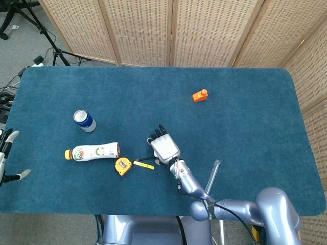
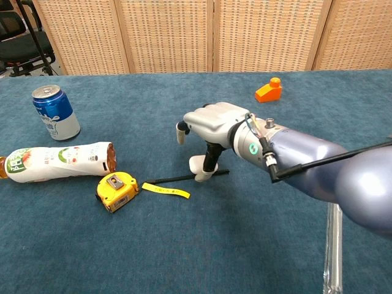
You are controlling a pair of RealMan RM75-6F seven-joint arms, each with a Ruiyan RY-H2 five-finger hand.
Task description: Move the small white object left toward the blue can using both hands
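Observation:
The small white object (image 2: 196, 164) sits low on the blue cloth, touching the black strap (image 2: 166, 179). My right hand (image 2: 214, 122) is over it, thumb beside it but no longer holding it. In the head view the right hand (image 1: 164, 147) shows its other fingers (image 1: 159, 132) spread out, and it mostly hides the object. The blue can (image 1: 84, 120) (image 2: 55, 112) stands upright well to the left of that hand. My left hand (image 1: 5, 151) hangs off the table's far left edge, fingers apart, holding nothing.
Between hand and can lie a white bottle (image 2: 58, 162) on its side and a yellow tape measure (image 2: 116, 190) with its tab out. An orange object (image 2: 268, 90) sits at the back right. A clear plastic tube (image 1: 211, 175) lies near the front edge.

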